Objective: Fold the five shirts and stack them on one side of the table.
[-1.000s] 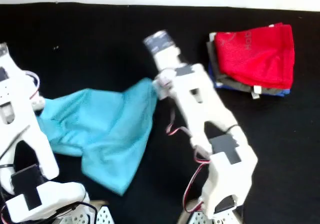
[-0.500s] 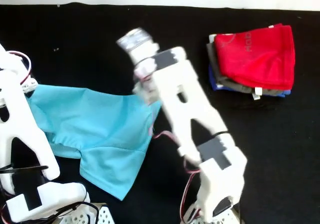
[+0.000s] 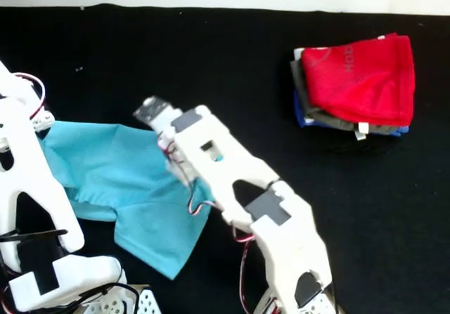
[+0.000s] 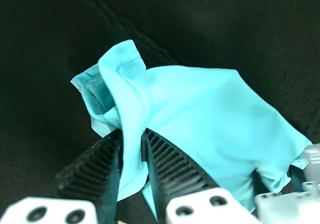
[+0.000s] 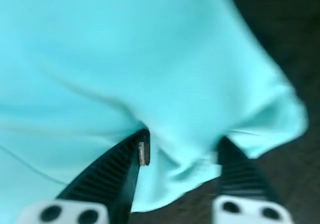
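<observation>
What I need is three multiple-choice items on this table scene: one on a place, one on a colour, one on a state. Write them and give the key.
1. In the high view, where on the table does the folded stack lie?
A. near left
B. far right
C. centre

2. What colour is the stack's top shirt?
A. red
B. white
C. yellow

3. How is the left gripper?
A. open over bare table
B. shut on the stack
C. shut on the teal shirt

Key:
1 B, the pile sits at the far right of the black tabletop.
2 A, red cloth covers the pile.
3 C, the left wrist view shows teal cloth pinched between its fingers.
</observation>
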Robot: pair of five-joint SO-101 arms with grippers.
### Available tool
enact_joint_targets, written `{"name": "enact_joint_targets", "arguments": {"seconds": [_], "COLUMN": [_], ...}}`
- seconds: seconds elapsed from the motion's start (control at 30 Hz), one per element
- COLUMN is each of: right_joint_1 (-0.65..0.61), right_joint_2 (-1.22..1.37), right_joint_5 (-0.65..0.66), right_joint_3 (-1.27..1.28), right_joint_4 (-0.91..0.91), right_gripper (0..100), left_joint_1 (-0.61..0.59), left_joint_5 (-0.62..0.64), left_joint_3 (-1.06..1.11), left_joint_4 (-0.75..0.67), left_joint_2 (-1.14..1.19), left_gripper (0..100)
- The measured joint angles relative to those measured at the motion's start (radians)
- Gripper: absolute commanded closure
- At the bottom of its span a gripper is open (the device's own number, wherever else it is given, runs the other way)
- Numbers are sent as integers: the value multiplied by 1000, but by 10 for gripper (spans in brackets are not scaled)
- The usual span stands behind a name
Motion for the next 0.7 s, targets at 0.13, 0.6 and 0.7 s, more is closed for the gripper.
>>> {"name": "enact_joint_targets", "arguments": {"seconds": [0.13,0.6,0.7], "right_joint_1": [77,365,364], "right_joint_2": [-15,-112,-55], "right_joint_5": [0,196,198], "right_joint_3": [-55,-405,-411], "right_joint_4": [17,89,89], "right_gripper": [991,909,778], "left_joint_1": [0,3,3], "left_joint_5": [0,3,5], "left_joint_3": [57,126,155], "left_joint_4": [0,97,66], "left_joint_2": [0,5,5], "left_gripper": [990,990,978]}}
